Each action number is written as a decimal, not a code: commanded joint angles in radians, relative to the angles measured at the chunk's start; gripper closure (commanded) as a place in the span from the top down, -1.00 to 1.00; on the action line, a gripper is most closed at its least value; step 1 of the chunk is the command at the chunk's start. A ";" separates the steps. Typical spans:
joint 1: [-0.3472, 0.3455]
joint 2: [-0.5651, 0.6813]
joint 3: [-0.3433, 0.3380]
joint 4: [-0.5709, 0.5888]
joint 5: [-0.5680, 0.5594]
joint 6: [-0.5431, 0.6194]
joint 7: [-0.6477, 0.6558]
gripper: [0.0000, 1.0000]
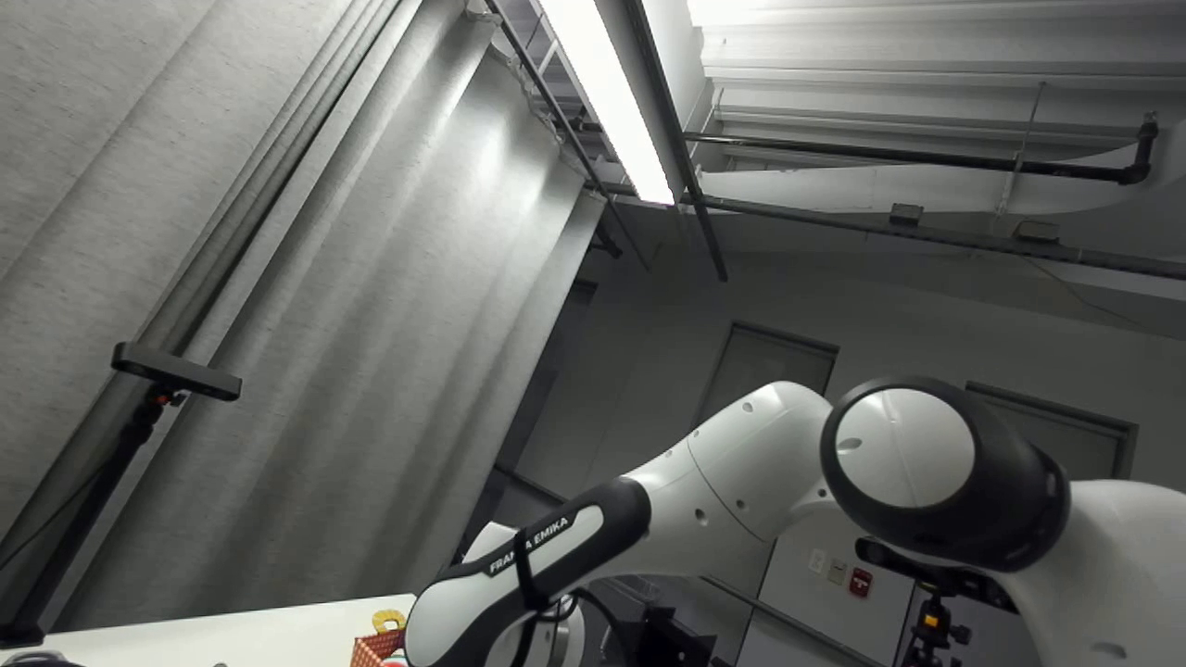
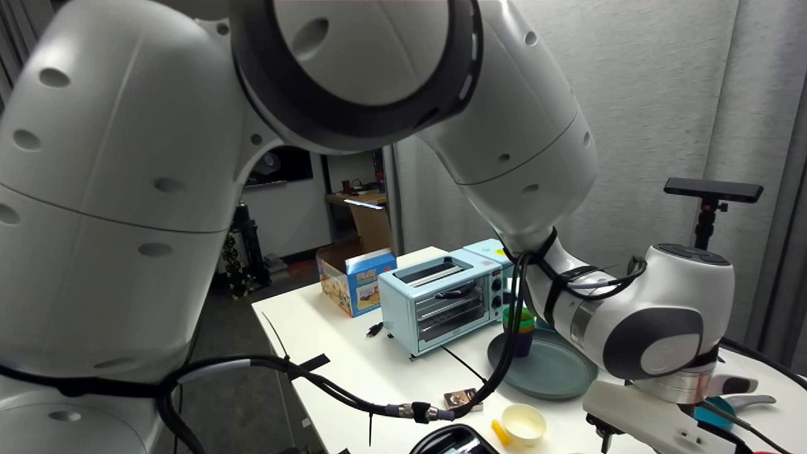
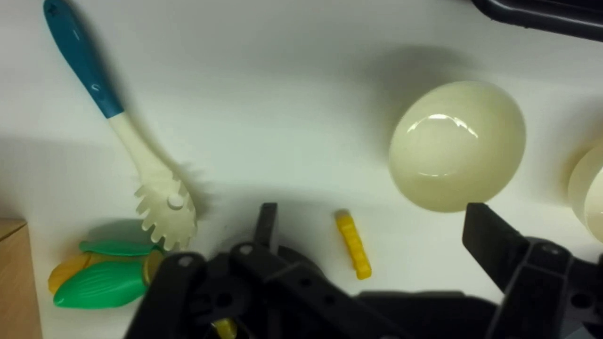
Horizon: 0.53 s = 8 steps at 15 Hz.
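Wrist view: the gripper [image 3: 373, 219] is seen spread and empty; a cream bowl [image 3: 457, 148] is framed near one fingertip, a yellow crinkle-cut stick [image 3: 354, 245] between both. If clipped by a lowered finger, the bowl could be tipped.

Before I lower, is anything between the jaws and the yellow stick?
Nothing visible: the wrist view shows the yellow stick uncovered between the open jaws. The nearer cream bowl, appearing beside the jaw at picture right, might be clipped.

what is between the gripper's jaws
The wrist view shows a yellow stick on the table between the open jaws, unheld; the dark shape beside it is unclear.
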 commanded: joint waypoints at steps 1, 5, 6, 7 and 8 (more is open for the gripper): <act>-0.036 0.072 0.036 0.098 0.000 -0.036 -0.038 1.00; -0.038 0.125 0.055 0.159 -0.009 -0.045 -0.045 1.00; -0.039 0.137 0.060 0.171 -0.011 -0.048 -0.047 1.00; -0.038 0.149 0.063 0.183 -0.016 -0.054 -0.052 1.00; -0.037 0.160 0.065 0.192 -0.022 -0.058 -0.055 1.00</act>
